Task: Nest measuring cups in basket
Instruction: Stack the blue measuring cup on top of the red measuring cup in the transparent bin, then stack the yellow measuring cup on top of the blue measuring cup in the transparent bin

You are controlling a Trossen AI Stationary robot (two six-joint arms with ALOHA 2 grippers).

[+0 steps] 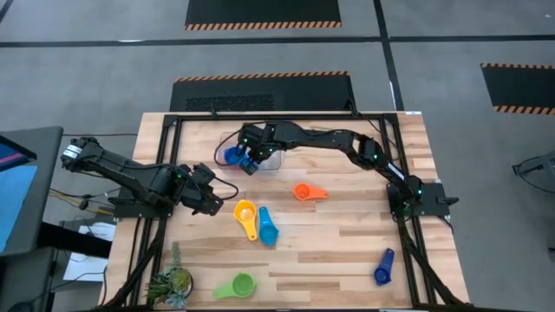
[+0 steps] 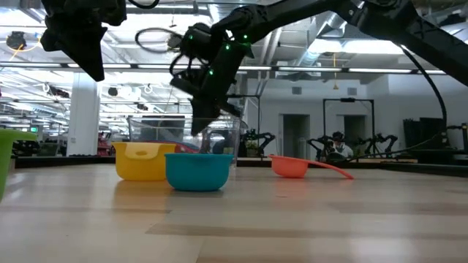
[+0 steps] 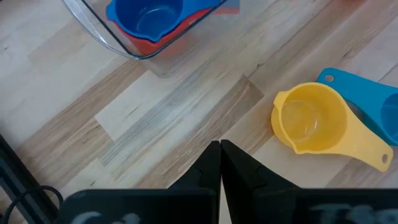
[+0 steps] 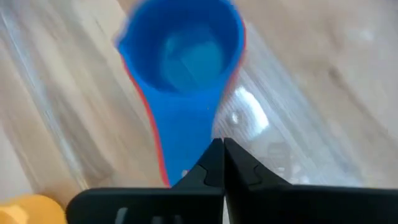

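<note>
The clear basket sits at the table's far middle. Inside it, a blue cup is nested in a red cup. My right gripper is shut and hovers over the blue cup's handle, at about the basket's rim height. My left gripper is shut and raised above bare wood, left of the yellow cup. The light blue cup lies against the yellow one. The orange, green and dark blue cups lie apart on the table. My right gripper's shut fingertips stand over the blue cup's handle, coming from above. Whether they touch it, I cannot tell.
A small potted plant stands at the table's near left corner, beside the green cup. Bare wood lies between the basket and the yellow cup. A black frame runs along the table's edges.
</note>
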